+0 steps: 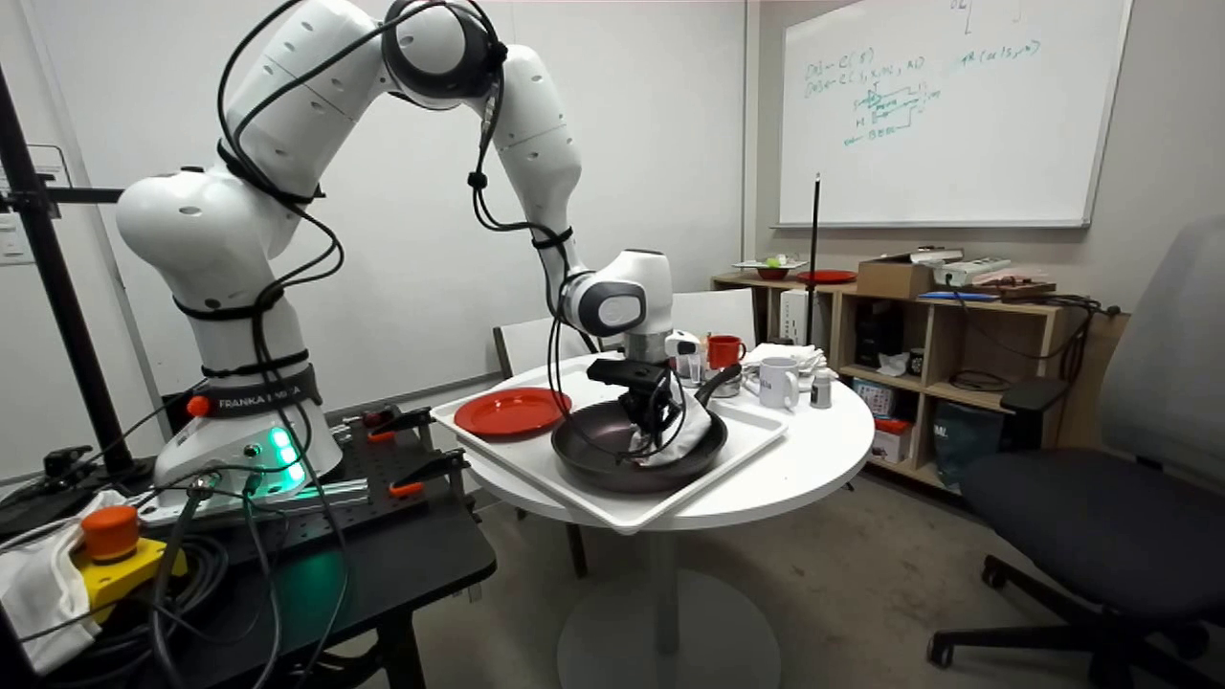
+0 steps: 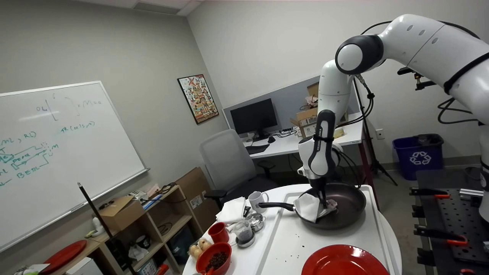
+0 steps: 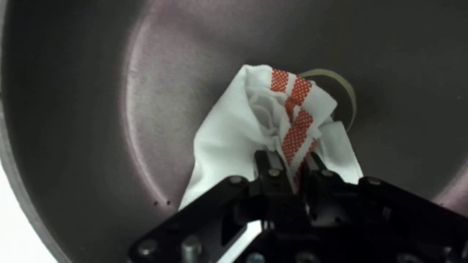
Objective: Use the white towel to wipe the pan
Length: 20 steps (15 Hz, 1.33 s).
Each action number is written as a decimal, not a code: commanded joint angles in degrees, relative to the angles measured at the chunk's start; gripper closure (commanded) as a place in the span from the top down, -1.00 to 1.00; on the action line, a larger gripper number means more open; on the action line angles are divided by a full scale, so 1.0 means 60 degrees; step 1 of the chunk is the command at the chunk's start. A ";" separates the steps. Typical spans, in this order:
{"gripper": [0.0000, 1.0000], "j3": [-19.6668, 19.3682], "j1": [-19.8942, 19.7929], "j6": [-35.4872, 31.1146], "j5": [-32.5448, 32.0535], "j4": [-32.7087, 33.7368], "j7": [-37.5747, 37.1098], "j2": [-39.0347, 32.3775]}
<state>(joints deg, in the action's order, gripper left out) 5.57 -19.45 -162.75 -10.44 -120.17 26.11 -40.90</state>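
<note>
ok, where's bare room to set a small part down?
Tray: between the pan and red plate, bar a few dark specks. Table: between tray and outer edge, in front of the white mug in an exterior view. Crowded: along the white mug, red cup and red bowl; also inside the pan, where the end effector grips the towel.

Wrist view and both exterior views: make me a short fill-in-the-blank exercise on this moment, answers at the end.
1. Of the towel and the plate beside the pan, only the ____ reaches into the pan.
2. The gripper holds the towel, which is mainly ____ in colour.
3. The plate's colour is ____.
4. The pan and plate both rest on the same rectangular ____.

Missing words: towel; white; red; tray.
</note>
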 commanded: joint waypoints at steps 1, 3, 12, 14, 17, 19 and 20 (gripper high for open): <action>-0.85 0.1151 -0.0972 0.0100 0.0193 -0.0614 0.1637 0.0112; -0.85 0.1500 -0.1285 0.0369 0.0196 -0.0920 0.2366 0.0225; -0.85 0.0775 -0.0805 0.2390 0.0463 -0.1959 0.3817 0.1229; -0.85 0.0537 -0.0599 0.2551 0.0491 -0.1884 0.3787 0.1242; -0.85 0.0212 -0.0212 0.2769 0.0474 -0.1680 0.3554 0.1210; -0.85 -0.0023 0.0042 0.2671 0.0450 -0.1589 0.3326 0.1171; -0.86 -0.0211 0.0177 0.2423 0.0400 -0.1566 0.3116 0.1168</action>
<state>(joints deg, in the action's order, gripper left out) 7.29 -21.44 -148.05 -8.87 -129.91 46.75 -34.56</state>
